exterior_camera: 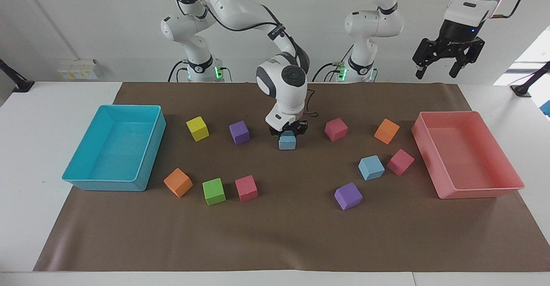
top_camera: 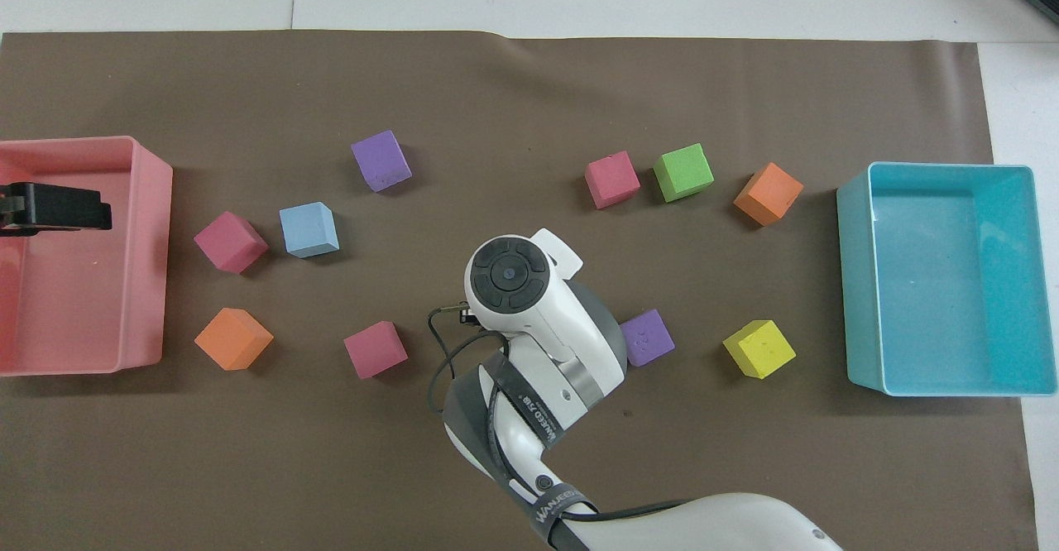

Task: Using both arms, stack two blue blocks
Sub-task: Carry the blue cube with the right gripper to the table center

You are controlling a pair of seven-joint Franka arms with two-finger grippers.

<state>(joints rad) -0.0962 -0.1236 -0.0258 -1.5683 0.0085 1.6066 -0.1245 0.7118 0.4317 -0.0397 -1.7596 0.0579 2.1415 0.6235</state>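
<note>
In the facing view, the right arm is reaching down to the middle of the brown mat [exterior_camera: 275, 234], and the right gripper [exterior_camera: 288, 132] is holding a blue block [exterior_camera: 287, 141] from above. This block is sitting between a purple cube [exterior_camera: 239, 132] and a pink cube [exterior_camera: 336, 129]; I cannot tell if it is touching the mat or is just lifted. The second blue block [exterior_camera: 371, 168] is lying farther from the robots, toward the left arm's end of the table, just beside another pink cube [exterior_camera: 400, 162] and nearer to the robots than another purple cube [exterior_camera: 348, 196]. The left arm is waiting high up, and the left gripper [exterior_camera: 447, 69] is hanging with its fingers spread wide and nothing between them, above the mat's edge near the pink tray [exterior_camera: 513, 185]. The turquoise tray [exterior_camera: 142, 178] is standing at the right arm's end.

In the overhead view, the right arm's wrist is covering the right gripper and the block it is holding, so they are not showing here. The free blue block [top_camera: 309, 229] is lying beside the pink cube [top_camera: 230, 241], apart from it by a small gap. Only a black part of the left gripper [top_camera: 54, 207] is showing, over the pink tray [top_camera: 153, 203]. A yellow cube [top_camera: 759, 348] is sitting near the turquoise tray [top_camera: 860, 286]
</note>
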